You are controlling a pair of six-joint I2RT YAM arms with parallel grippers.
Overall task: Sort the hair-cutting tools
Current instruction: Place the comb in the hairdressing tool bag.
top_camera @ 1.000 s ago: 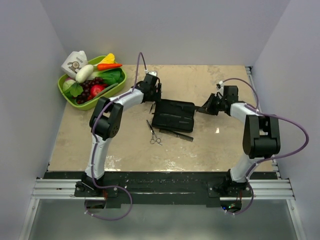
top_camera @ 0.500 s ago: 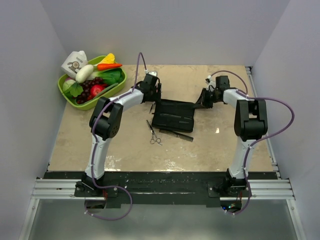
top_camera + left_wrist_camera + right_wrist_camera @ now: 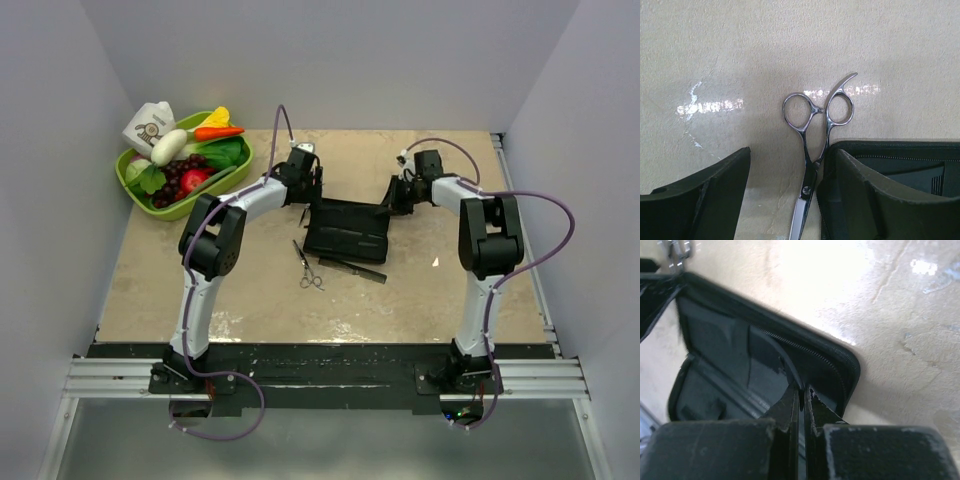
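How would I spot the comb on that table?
Find the open black case in the middle of the table. Just in front of its near edge lies the comb: thin, straight and black, while the scissors beside it are silver with ring handles.

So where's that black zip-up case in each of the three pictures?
Top external: the black case lies open near the centre of the picture.
Left wrist: lower right corner, only its zipped edge and a bit of lining show.
Right wrist: it fills the left and middle, open, with the inner pockets showing.
Shared landmark: the beige table under it, seen in all three views.
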